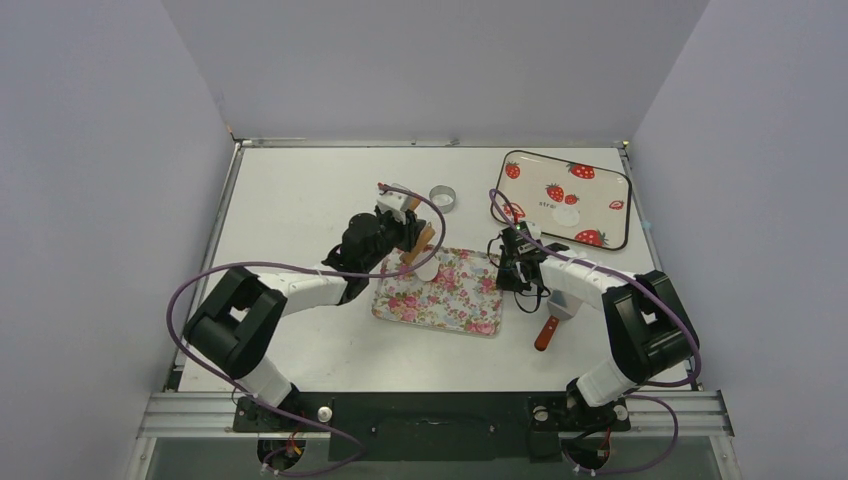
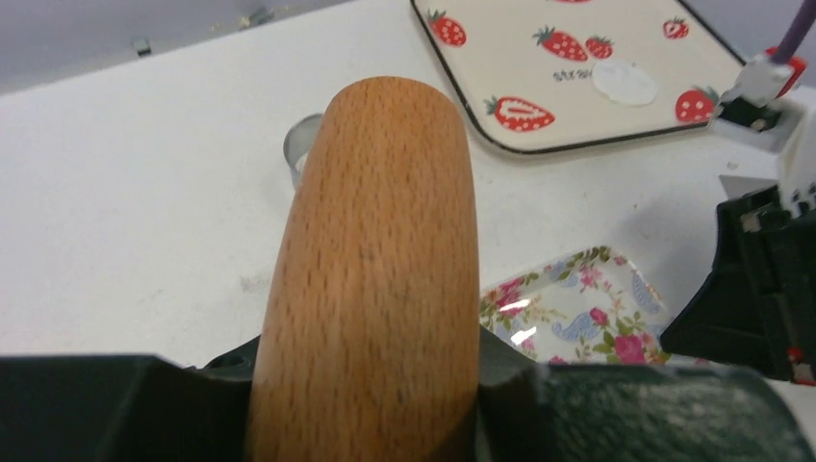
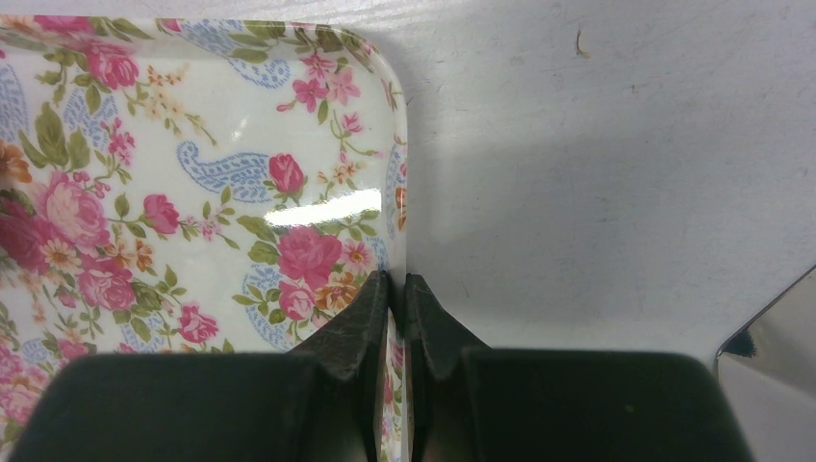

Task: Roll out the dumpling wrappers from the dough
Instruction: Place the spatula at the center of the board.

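Left gripper (image 1: 402, 237): jaws part-way apart, clamped on the wooden roller (image 2: 375, 241), which is held tilted above the far-left corner of the floral tray (image 3: 399, 144).
Right gripper (image 3: 396, 298): pinched narrow on the tray's right rim, bracing it.
Dough (image 1: 428, 269): small white lump on the floral tray, just under the roller's lower end. Contact cannot be told from above.
One dumpling wrapper (image 2: 624, 82) lies on the strawberry tray (image 2: 674, 67), well apart from the work.

Step in hand, judged: pressing the lump flat.
- Level the roller first; a tilted barrel would dig one edge and leave a wedge.
- Bear down lightly and stroke outward from the lump's centre, changing direction so the disc comes out round.
- Hold the rim pinch firm so the tray cannot skate.
- Risk: dough sticking to the wood and lifting with it.
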Action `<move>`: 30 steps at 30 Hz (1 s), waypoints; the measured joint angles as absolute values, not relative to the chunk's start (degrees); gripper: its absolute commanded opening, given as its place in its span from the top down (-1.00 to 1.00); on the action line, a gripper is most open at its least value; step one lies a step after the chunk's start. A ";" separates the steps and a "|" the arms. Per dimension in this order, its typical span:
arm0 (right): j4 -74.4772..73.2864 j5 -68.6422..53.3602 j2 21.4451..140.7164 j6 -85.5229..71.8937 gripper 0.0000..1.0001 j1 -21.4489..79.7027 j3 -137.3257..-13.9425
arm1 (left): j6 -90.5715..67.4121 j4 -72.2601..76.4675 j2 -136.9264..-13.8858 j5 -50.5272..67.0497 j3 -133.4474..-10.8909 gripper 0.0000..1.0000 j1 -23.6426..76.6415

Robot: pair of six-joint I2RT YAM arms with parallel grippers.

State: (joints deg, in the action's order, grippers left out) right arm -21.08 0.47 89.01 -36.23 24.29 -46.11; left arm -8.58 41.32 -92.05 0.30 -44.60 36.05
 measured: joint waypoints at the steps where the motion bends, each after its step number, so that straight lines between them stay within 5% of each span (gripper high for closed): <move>1: -21.08 0.47 89.03 -36.23 1.00 24.29 -46.11 | -8.69 41.23 -92.44 0.03 -44.01 1.00 36.05; 30: -21.82 0.45 90.54 -35.29 1.00 24.29 -47.83 | -12.51 44.73 -92.82 -10.41 -34.11 1.00 37.69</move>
